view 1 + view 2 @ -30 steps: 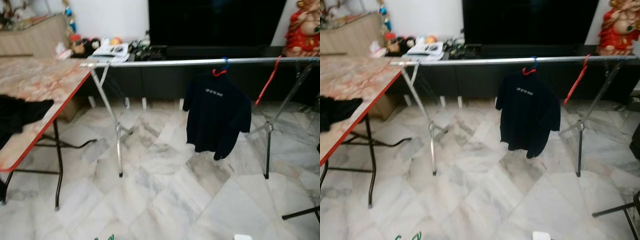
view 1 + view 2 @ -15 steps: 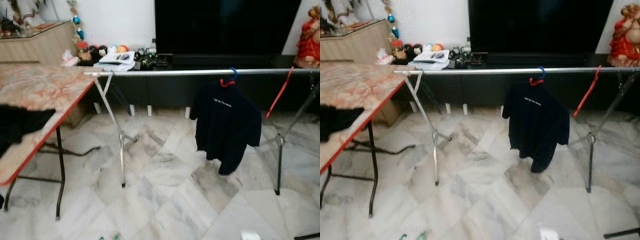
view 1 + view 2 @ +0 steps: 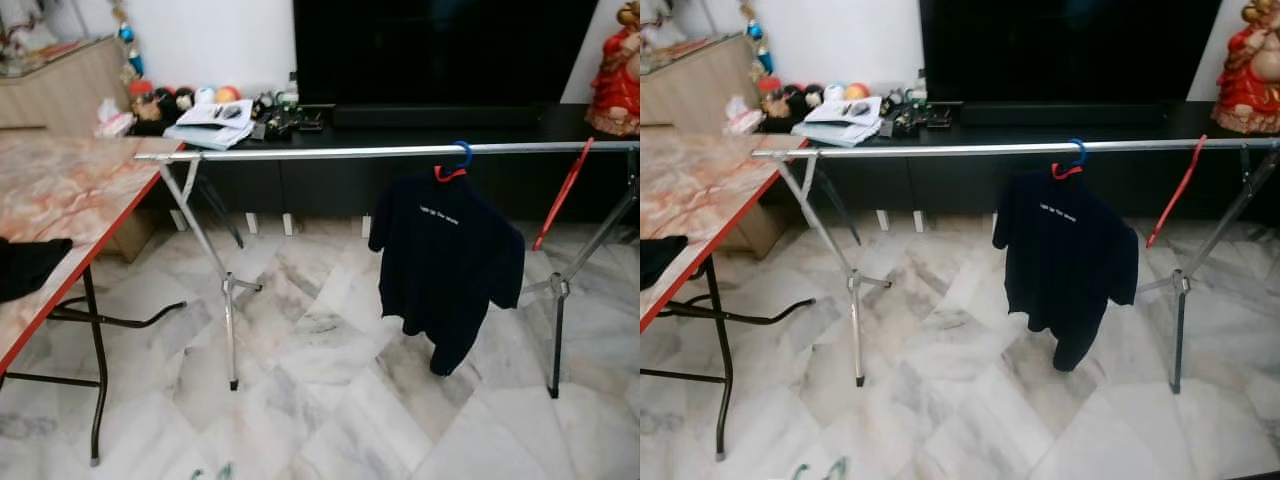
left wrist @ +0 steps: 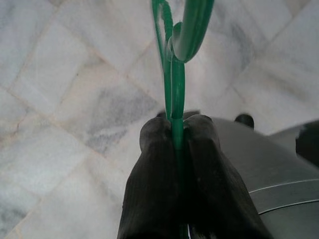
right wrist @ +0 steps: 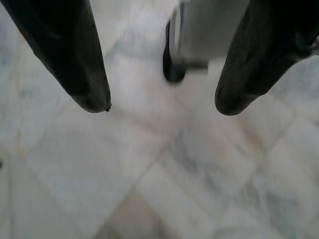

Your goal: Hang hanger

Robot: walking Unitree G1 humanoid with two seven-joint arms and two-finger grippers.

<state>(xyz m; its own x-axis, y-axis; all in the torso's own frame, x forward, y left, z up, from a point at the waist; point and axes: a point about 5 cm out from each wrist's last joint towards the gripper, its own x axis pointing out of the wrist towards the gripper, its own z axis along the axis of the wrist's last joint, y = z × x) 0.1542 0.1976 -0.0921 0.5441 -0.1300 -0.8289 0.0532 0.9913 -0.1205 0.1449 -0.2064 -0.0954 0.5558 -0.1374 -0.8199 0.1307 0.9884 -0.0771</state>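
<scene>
The left gripper (image 4: 174, 132) has its 2 black fingers pinched on the shaft of a thin green plastic hanger (image 4: 175, 59), whose hook curls out just beyond the fingertips, over the white marble floor (image 3: 330, 400). The right gripper (image 5: 159, 107) hangs with its fingers spread wide, holding nothing, above blurred floor tiles and what may be the robot's foot. Well ahead of both stands a long silver clothes rail (image 3: 330, 153), carrying a dark navy T-shirt (image 3: 445, 260) on a red-and-blue hanger (image 3: 455, 165) and a bare red hanger (image 3: 562, 195).

table (image 3: 70, 190) left of rail (image 3: 300, 153), shirt (image 3: 445, 260) hanging
</scene>
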